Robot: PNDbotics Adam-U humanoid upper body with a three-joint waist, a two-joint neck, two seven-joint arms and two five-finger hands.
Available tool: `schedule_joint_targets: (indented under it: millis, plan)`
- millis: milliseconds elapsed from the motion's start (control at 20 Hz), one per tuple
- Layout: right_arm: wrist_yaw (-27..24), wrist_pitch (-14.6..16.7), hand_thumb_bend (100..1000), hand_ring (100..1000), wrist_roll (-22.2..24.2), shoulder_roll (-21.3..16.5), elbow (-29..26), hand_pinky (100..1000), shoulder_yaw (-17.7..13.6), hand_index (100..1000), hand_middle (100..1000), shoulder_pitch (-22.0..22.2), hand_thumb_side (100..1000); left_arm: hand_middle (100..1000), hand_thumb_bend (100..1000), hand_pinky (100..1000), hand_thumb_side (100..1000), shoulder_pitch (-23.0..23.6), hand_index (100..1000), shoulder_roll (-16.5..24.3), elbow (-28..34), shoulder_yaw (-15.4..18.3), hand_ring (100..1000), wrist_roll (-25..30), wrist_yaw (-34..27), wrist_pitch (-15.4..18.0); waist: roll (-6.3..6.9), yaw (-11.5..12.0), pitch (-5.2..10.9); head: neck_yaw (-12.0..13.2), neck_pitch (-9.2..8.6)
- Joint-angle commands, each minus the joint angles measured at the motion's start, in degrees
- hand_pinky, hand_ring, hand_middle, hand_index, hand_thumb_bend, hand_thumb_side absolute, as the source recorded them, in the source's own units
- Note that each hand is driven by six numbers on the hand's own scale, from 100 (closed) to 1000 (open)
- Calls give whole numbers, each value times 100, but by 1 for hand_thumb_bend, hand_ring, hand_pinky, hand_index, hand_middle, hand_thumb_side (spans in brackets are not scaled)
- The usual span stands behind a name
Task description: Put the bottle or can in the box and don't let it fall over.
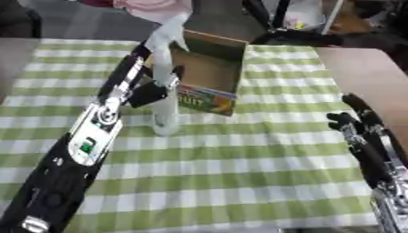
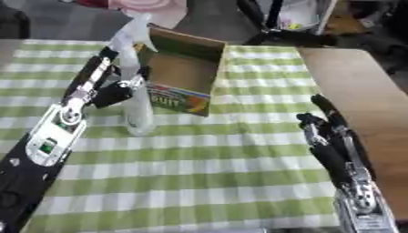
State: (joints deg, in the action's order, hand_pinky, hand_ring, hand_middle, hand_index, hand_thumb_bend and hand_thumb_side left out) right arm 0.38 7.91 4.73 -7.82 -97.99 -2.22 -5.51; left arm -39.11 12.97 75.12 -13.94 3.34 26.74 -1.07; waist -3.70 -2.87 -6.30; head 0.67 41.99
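Observation:
A tall white spray bottle (image 1: pixel 165 86) stands upright on the green checked tablecloth (image 1: pixel 239 159), just left of an open cardboard box (image 1: pixel 209 75) with a colourful printed front. My left hand (image 1: pixel 151 88) is open round the bottle's body, with the arm coming in from the lower left. The bottle's base touches the cloth in front of the box's left corner. My right hand (image 2: pixel 327 123) is held open at the right edge, fingers pointing up, away from both objects.
Bare brown table (image 1: pixel 359 77) shows to the right of the cloth. Black stands and dark clutter (image 1: pixel 303 27) sit behind the table, and a pink object (image 1: pixel 151 7) shows at the top edge behind the box.

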Motion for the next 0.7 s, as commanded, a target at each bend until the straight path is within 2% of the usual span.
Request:
schedule_joint_targets:
  millis: [50,700]
  plan:
    - [-24,14,100,804,22,-56,-55,809,3,976,983,-34,529,1000,288,657,689,-143,947,-22,-107,7,1000,75,28,24,1,-22,112,27,-46]
    - [-24,11,100,804,15,-51,-48,810,-6,975,983,-33,526,1000,245,648,688,128,869,-141,-702,-28,1000,317,38,84,8,-9,102,-10,-38]
